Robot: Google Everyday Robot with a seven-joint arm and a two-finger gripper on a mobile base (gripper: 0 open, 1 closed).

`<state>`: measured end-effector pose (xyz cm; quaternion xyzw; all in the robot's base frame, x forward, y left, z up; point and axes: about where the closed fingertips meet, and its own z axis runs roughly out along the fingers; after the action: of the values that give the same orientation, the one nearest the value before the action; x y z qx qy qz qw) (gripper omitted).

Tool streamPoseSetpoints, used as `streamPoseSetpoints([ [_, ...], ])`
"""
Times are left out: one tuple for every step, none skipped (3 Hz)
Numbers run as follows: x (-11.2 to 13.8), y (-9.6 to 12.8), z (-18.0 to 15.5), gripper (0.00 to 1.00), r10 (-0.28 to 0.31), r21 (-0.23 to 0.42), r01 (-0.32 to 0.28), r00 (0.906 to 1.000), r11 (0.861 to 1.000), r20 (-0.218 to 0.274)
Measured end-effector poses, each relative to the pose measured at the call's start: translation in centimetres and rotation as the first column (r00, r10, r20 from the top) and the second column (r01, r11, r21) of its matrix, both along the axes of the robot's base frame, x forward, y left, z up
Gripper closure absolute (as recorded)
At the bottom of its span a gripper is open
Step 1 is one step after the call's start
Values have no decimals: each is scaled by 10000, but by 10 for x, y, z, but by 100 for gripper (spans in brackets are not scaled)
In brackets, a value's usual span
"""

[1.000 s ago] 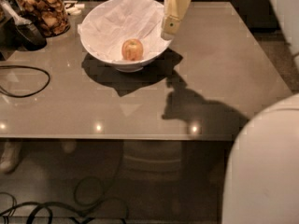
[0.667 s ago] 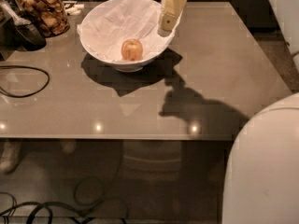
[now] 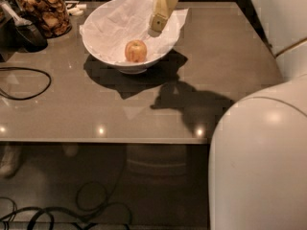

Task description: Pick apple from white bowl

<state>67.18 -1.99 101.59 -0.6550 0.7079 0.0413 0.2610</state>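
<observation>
The apple [image 3: 135,51], small and yellow-orange with a reddish blush, lies in the white bowl [image 3: 103,44], which is lined with crinkled white paper and stands at the far middle of the grey table. My gripper [image 3: 156,28] hangs over the bowl's right side, pointing down and left. Its tip is above and to the right of the apple, apart from it. It holds nothing.
A glass jar of brown snacks [image 3: 43,11] stands at the far left, with a dark object [image 3: 26,32] beside it. A black cable [image 3: 24,83] loops on the table's left. My white arm body [image 3: 259,166] fills the right foreground. More cables [image 3: 53,214] lie on the floor.
My gripper has moved left, from over the bowl's right rim to further over the bowl and closer to the apple. The apple and bowl have not moved.
</observation>
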Motion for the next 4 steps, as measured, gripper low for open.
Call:
streamPoseSetpoints([
  [15, 16, -10, 0, 179, 152, -176, 9996, 9997, -201],
  [27, 27, -18, 4, 284, 244, -276, 9991, 9993, -317],
  [39, 42, -35, 20, 466, 287, -449, 9970, 9986, -625],
  [46, 51, -50, 30, 575, 363, -544, 9942, 9979, -912],
])
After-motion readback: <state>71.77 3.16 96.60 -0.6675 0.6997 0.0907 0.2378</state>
